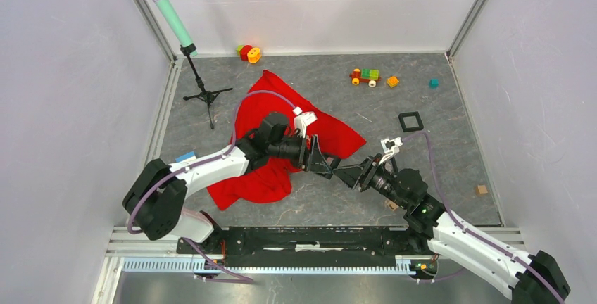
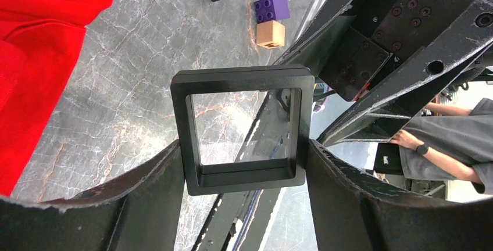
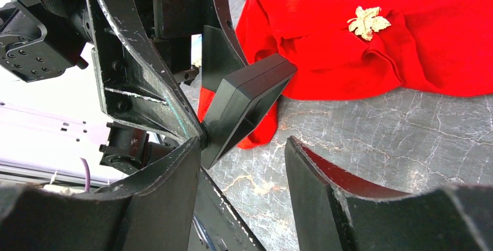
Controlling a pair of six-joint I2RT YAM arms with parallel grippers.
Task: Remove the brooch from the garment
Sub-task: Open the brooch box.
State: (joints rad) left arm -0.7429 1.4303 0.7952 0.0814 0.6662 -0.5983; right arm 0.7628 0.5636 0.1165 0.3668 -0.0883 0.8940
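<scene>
The red garment [image 1: 267,107] lies crumpled on the grey table, also in the right wrist view [image 3: 442,42]. A gold maple-leaf brooch [image 3: 367,21] is pinned on it; in the top view the brooch does not show. My left gripper [image 2: 244,172] is shut on a black square frame [image 2: 244,129], held just off the garment's right edge [image 1: 322,162]. My right gripper [image 3: 244,164] is open and faces the left one [image 1: 350,174]. Its left finger [image 3: 168,187] touches the frame's corner [image 3: 244,106].
A second black square frame [image 1: 410,121] lies at centre right. Toy blocks [image 1: 366,76], an orange block [image 1: 393,81], a teal cube [image 1: 434,83] and red-orange toys [image 1: 249,53] sit at the back. A teal microphone on a tripod [image 1: 206,96] stands at the left. A wooden cube [image 1: 481,189] lies at the right.
</scene>
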